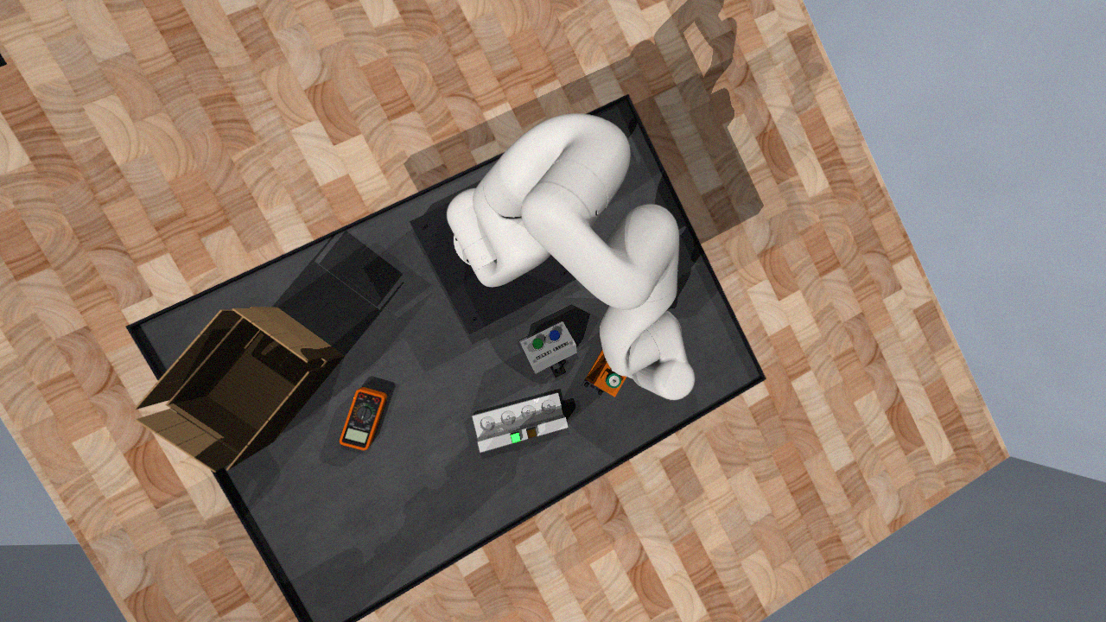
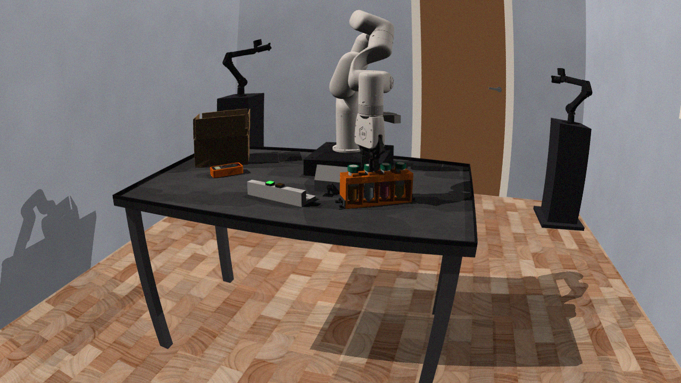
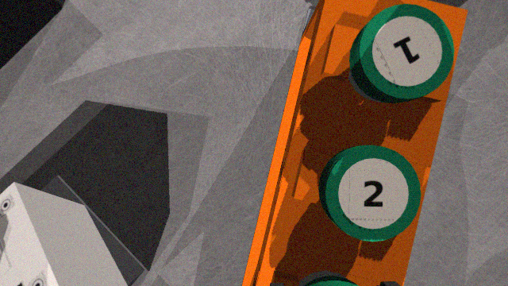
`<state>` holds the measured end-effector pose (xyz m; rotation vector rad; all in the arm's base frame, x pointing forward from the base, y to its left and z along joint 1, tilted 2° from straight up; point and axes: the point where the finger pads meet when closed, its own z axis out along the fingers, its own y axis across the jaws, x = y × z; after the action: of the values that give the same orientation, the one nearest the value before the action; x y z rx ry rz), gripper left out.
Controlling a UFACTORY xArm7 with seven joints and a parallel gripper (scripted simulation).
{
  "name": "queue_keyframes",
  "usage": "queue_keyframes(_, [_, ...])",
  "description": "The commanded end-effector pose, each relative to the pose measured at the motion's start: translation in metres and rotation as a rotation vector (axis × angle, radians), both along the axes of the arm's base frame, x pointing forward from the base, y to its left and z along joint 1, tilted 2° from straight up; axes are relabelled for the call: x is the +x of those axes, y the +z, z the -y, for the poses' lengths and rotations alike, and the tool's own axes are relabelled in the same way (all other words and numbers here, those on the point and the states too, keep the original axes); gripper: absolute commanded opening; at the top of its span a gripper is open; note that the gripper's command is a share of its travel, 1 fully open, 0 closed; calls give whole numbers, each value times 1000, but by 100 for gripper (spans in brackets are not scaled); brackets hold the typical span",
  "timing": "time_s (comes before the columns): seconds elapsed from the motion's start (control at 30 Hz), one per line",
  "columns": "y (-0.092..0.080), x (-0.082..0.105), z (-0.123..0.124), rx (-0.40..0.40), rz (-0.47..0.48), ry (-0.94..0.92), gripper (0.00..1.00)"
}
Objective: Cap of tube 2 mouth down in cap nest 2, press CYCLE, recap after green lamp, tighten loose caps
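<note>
The orange decapping station holds four tubes, all with green caps on. In the wrist view the caps of tube 1 and tube 2 sit on their tubes, and the cap of tube 3 just shows at the bottom edge. My gripper points straight down onto the row of caps, its fingers closed around the cap of tube 3. The fingertips are almost hidden in the wrist view. The white cap tray has empty nests and its green lamp is lit.
The grey key housing with the green and blue keys stands between the arm's base and the station, and its corner shows in the wrist view. An orange multimeter and an open cardboard box lie to the left.
</note>
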<state>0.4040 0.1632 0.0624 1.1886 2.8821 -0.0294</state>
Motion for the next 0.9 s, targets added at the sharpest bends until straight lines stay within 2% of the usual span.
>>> queue_keyframes(0.0, [1, 1, 0, 1, 3, 0, 0])
queue_keyframes(0.33, [1, 1, 0, 1, 3, 0, 0])
queue_keyframes(0.87, [1, 1, 0, 6, 11, -280, 0])
